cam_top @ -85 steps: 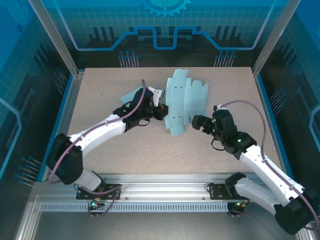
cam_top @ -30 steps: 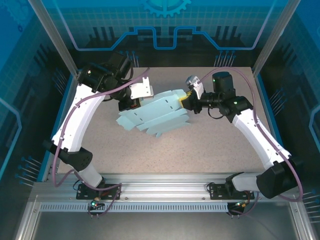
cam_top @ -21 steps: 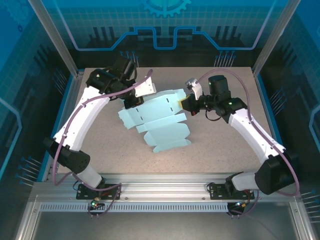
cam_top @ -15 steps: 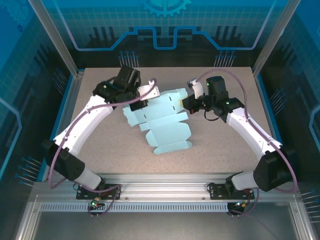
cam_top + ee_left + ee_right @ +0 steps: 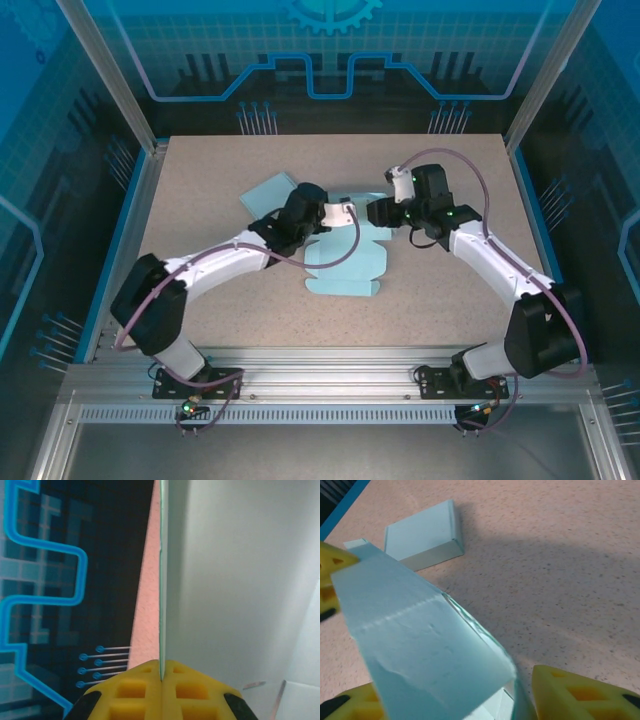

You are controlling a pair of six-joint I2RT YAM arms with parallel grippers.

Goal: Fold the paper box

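Left gripper (image 5: 161, 674) clamped tight on the paper box (image 5: 345, 270) edge. Right gripper (image 5: 465, 697) — jaws apart, straddling a flap. Another folded box (image 5: 422, 532) lies beyond.

I see the paper box (image 5: 345, 272) as a pale mint-blue card blank, only partly folded. Its broad lower panel lies flat on the desk (image 5: 260, 320), with short tabs along its edges. It sits to the right of the small folded box (image 5: 268, 192) and on the near side of it. From the right wrist, one panel rises off the desk at a tilt, creased across its width, with that small box beyond it. From the left wrist, I see a sheet of it edge-on, thin and straight, its plain face unmarked.
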